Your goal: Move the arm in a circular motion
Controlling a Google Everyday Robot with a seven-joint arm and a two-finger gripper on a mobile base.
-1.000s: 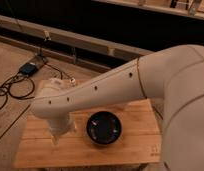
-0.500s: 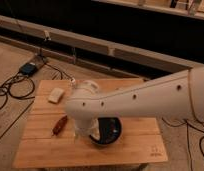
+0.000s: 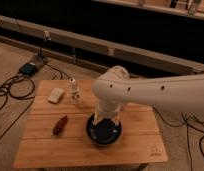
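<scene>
The arm is large, smooth and off-white, with small dark screw holes. It reaches in from the right edge over the wooden table, bends at a rounded joint and turns straight down. Its pale gripper hangs just above a dark round bowl near the middle of the table and hides the bowl's back edge.
On the left half of the table lie a pale block, a small upright clear bottle and a reddish-brown object. Cables and a small box lie on the floor at the left. A dark wall with a rail runs behind.
The arm has swung from the table's left side rightward. The gripper now hangs over the bowl. The pale block, the bottle and the reddish object have come into full view.
</scene>
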